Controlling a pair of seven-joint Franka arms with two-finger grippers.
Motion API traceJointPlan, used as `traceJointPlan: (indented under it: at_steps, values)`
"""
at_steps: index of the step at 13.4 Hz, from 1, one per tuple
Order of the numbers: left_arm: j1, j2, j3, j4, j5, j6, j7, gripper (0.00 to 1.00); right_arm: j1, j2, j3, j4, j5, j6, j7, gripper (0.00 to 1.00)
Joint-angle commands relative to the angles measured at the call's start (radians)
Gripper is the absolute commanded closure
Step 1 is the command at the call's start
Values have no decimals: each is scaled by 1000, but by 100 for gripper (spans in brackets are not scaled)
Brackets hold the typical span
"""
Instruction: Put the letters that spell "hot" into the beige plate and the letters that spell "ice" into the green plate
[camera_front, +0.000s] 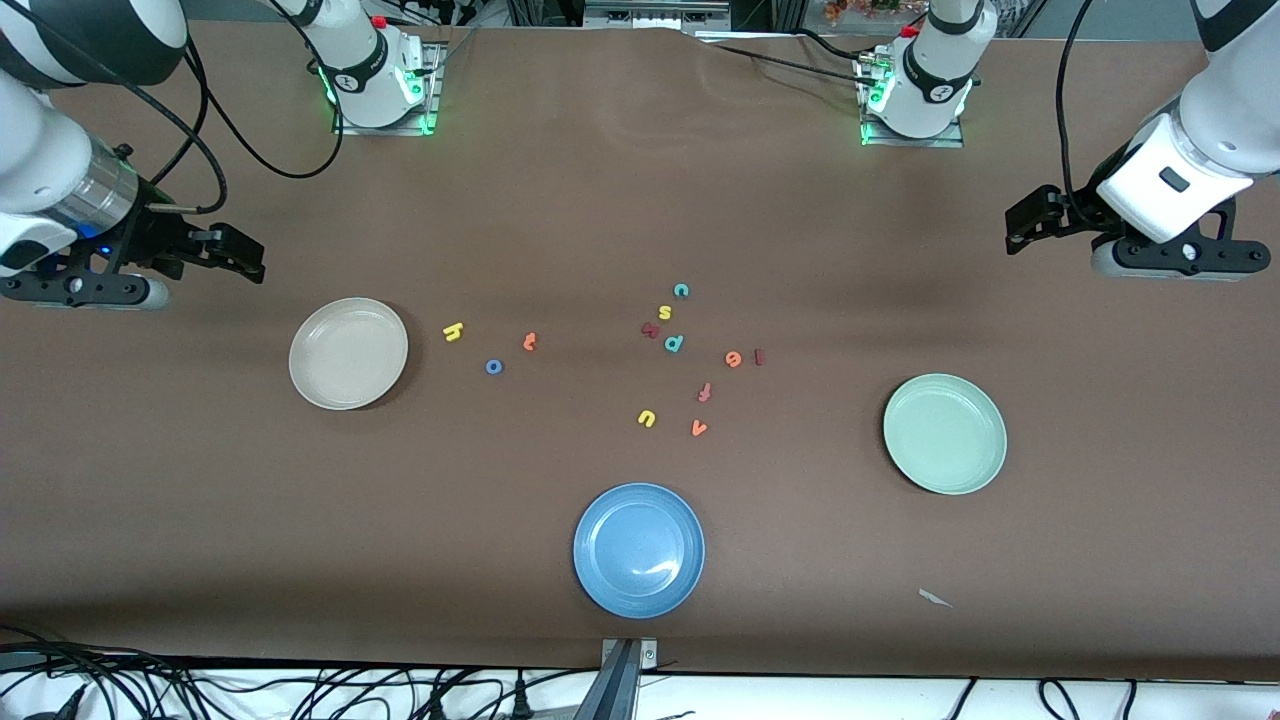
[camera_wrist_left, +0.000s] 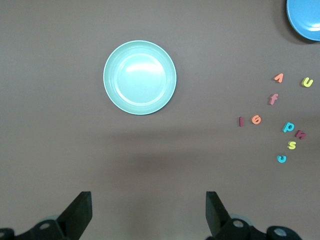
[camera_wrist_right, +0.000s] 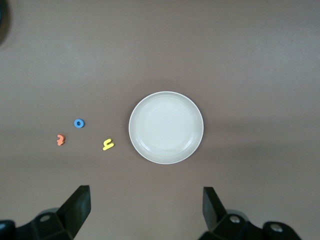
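Observation:
The beige plate (camera_front: 348, 353) (camera_wrist_right: 166, 127) lies empty toward the right arm's end of the table. Beside it are the yellow h (camera_front: 453, 331) (camera_wrist_right: 108, 145), blue o (camera_front: 493, 367) (camera_wrist_right: 79, 123) and orange t (camera_front: 529, 341) (camera_wrist_right: 60, 139). The green plate (camera_front: 945, 433) (camera_wrist_left: 140, 77) sits empty toward the left arm's end. The dark red i (camera_front: 758, 356) (camera_wrist_left: 241, 121) and orange e (camera_front: 733, 358) (camera_wrist_left: 256, 119) lie side by side. The teal c (camera_front: 681, 291) (camera_wrist_left: 282, 158) is farther from the front camera. My right gripper (camera_front: 240, 255) (camera_wrist_right: 146, 210) and left gripper (camera_front: 1025, 225) (camera_wrist_left: 148, 212) hang open and empty above the table ends.
A blue plate (camera_front: 639, 549) sits near the front edge. Spare letters are scattered mid-table: yellow s (camera_front: 664, 312), teal p (camera_front: 674, 343), a dark red letter (camera_front: 650, 329), reddish f (camera_front: 704, 392), yellow u (camera_front: 646, 418), orange v (camera_front: 699, 428). A paper scrap (camera_front: 935, 598) lies near the front edge.

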Motion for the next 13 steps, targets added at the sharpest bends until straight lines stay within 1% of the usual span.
traceJointPlan:
  at_steps: [1,13]
  values:
    - [-8,10,12,18,17,-40,25,0,-3,-1,2,13,-4,-24,-4,0]
    - [-6,15,14,20,17,-43,22,0,-3,2,3,13,-7,-37,14,0]
